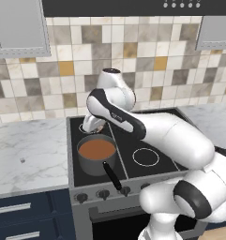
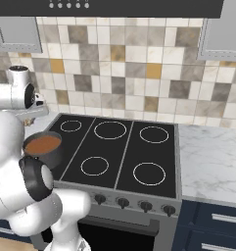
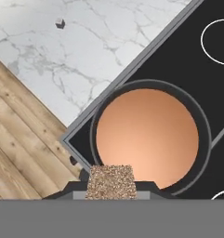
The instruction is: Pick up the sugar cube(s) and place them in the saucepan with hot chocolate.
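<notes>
White marble surface [image 1: 30,150] flanks a black stove [image 1: 133,150]. Hand [image 3: 111,186] is clamped on a speckled orange-brown sugar cube [image 3: 111,181], held above the saucepan with hot chocolate [image 3: 148,137], over its rim at 7 o'clock in the hand view. One more small cube [image 3: 60,23] lies on the marble at 11 o'clock from the pan, well apart.
</notes>
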You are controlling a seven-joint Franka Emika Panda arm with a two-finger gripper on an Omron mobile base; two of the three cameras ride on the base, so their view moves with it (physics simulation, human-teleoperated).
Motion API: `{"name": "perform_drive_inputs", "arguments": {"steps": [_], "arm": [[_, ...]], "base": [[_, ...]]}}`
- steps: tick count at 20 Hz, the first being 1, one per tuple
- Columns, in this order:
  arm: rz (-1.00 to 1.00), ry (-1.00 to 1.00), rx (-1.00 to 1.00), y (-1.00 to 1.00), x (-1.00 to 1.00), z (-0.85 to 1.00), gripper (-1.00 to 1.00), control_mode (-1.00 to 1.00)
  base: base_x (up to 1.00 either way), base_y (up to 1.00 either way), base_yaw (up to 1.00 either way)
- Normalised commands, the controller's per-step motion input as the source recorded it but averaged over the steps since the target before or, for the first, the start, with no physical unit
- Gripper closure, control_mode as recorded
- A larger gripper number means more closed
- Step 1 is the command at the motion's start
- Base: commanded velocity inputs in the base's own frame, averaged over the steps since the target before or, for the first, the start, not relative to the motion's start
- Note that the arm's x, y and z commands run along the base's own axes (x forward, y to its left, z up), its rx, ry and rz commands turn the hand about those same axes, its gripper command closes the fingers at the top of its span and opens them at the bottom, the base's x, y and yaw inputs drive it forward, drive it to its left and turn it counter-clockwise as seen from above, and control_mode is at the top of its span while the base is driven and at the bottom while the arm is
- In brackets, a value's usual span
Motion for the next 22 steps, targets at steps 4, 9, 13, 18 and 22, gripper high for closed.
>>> {"name": "perform_drive_inputs", "arguments": {"steps": [4,9,13,18,22], "arm": [[0.02,0.15,-0.01,-0.1,0.26,-0.43,1.0,-1.0],[0.02,0.2,-0.1,0.0,0.12,-0.43,1.0,-1.0],[0.01,0.09,-0.06,0.09,0.15,-0.26,1.0,-1.0],[0.01,0.01,-0.05,0.1,0.3,-0.22,1.0,-1.0],[0.0,0.0,-0.07,0.07,0.37,-0.15,1.0,-1.0]], "base": [[0.0,0.0,0.0],[0.0,0.0,0.0],[0.0,0.0,0.0],[0.0,0.0,0.0],[0.0,0.0,0.0]]}}
